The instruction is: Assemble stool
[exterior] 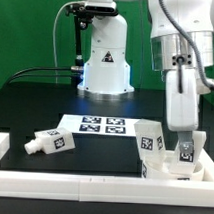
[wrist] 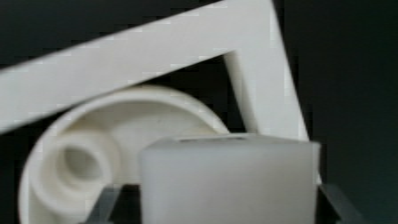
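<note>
My gripper [exterior: 184, 146] is shut on a stubby white leg [exterior: 186, 152] with a tag and holds it upright just over the round seat disc [exterior: 169, 168] at the exterior view's right. In the wrist view the leg [wrist: 231, 175] fills the space between my fingers [wrist: 118, 203], with the seat [wrist: 107, 135] and one of its holes behind it. A second leg [exterior: 147, 136] stands upright on the seat beside my gripper. A third leg [exterior: 50, 143] lies loose on the table at the exterior view's left.
The seat sits in the corner of the white frame rails [exterior: 92, 181], which also show in the wrist view [wrist: 263, 70]. The marker board [exterior: 102, 124] lies mid-table. The robot base [exterior: 104, 65] stands at the back.
</note>
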`<state>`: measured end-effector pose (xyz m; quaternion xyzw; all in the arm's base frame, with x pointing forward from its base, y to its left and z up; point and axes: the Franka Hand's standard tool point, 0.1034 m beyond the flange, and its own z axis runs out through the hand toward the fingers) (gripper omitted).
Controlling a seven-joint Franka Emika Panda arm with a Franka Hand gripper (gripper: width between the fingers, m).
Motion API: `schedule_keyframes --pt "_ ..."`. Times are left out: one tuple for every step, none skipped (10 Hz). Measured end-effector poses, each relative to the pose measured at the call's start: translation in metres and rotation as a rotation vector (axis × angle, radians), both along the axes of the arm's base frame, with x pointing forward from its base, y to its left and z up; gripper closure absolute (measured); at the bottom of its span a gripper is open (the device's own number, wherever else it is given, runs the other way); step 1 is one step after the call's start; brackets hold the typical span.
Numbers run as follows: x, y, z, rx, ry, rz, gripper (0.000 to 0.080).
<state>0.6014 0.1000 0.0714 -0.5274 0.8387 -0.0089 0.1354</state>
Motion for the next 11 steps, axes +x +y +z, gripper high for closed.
schedule_keyframes --pt "0.002 -0.002 0.001 0.03 -0.029 -0.112 0.0466" --pt "0.002 -0.003 0.001 0.051 -0.028 -0.172 0.0466" --pt "0.002 -0.002 0.001 0.058 -0.023 -0.19 0.0466" --pt "0.002 -0.002 0.001 0.051 -0.027 -0.168 0.0375" --pt "0.002 -0.003 0.001 0.035 -0.026 -0.088 0.0375" --pt "0.003 -0.004 0.004 0.032 -0.019 0.004 0.0214" --pt "0.006 -0.008 0.01 0.022 -0.035 0.072 0.0163" --pt "0.008 -0.01 0.016 -0.003 -0.059 0.195 0.0153" --pt "0.01 -0.009 0.023 -0.019 -0.078 0.295 0.0153" --pt "0.01 -0.01 0.024 -0.052 -0.101 0.421 0.0153" --pt "0.009 -0.009 0.023 -0.071 -0.112 0.499 0.0151"
